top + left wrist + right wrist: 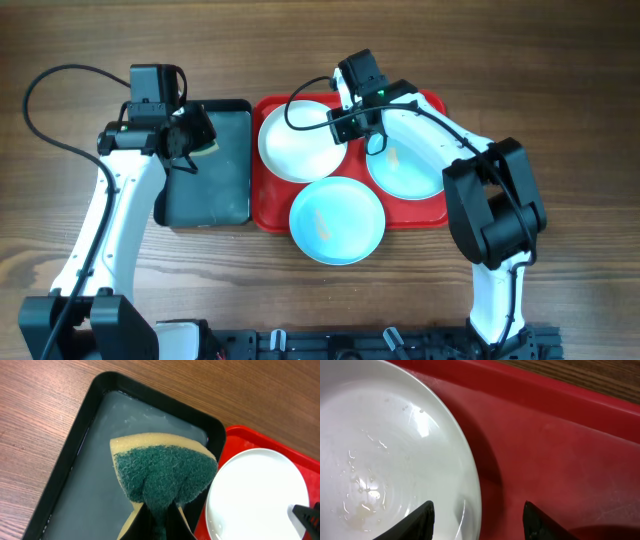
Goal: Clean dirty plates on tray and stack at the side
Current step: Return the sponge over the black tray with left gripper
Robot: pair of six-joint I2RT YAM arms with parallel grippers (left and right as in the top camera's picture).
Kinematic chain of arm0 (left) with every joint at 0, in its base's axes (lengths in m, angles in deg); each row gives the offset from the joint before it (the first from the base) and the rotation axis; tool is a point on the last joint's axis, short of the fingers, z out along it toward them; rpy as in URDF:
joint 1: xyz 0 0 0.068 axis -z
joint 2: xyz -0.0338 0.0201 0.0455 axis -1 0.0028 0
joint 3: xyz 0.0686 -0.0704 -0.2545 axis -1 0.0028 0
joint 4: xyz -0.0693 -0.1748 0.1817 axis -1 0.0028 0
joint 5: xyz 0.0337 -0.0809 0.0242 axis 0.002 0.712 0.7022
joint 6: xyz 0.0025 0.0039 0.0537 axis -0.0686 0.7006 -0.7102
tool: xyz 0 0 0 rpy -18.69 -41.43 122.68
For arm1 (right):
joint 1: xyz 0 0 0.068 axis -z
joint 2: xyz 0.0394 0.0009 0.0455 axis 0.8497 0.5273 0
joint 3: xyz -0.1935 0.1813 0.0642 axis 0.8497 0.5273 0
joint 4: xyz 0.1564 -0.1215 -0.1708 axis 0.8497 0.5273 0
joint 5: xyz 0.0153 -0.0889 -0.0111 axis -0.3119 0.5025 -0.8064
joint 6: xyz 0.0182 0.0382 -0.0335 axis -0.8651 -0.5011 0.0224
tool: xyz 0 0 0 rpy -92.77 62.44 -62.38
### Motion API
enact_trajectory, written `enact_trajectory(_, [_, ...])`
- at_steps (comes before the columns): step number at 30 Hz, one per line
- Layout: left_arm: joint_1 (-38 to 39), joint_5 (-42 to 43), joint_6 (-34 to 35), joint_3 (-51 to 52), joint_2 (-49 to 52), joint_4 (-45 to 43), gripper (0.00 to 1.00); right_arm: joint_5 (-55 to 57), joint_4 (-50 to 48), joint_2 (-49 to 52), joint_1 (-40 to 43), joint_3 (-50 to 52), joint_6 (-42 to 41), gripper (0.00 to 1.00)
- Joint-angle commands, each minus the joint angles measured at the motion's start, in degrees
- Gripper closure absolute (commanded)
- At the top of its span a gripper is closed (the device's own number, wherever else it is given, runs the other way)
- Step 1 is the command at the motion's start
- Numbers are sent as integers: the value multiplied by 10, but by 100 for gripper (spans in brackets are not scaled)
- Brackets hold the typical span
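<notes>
The red tray (270,205) holds a white plate (297,140) at its back left, an aqua-blue plate (412,170) at its right and a second aqua-blue plate (337,220) overhanging its front edge. My right gripper (345,112) is open, its fingers straddling the white plate's right rim (470,485) above the tray floor (545,455); the plate shows faint wet smears. My left gripper (190,140) is shut on a green and yellow sponge (162,475), held over the black tray (75,480). The white plate (260,495) lies just right of the sponge.
The black tray (215,170) with a wet film stands left of the red tray, touching it. A black cable (40,80) loops over the table at the far left. The right arm's base (441,343) stands right of the red tray.
</notes>
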Motion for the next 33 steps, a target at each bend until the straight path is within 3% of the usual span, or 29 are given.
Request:
enact_trajectory(1, [-2,10,-57,-1,-5,2,96,-4,-5,-1,-3,2,-12,43])
enact_trajectory(6, [-2,10,-85,0,16,24,96,-4,-8,6,-3,2,-22,69])
enact_trajectory(19, [-2,-14,-139,21,61,10,96,-5,-5,9,-3,2,-28,72])
enact_trajectory(21, [-3,-17,-137,21,74,10,96,-5,-5,9,-3,2,-38,74])
enact_trajectory(23, [-6,-54,-94,21,77,10,96,-4,-5,9,-3,2,-38,74])
enact_trajectory(27, [-19,-55,-94,21,77,4,96,-4,-6,9,-3,2,-38,80])
enact_trajectory(33, [-21,-55,-99,21,78,-5,96,-4,-6,10,-3,2,-38,78])
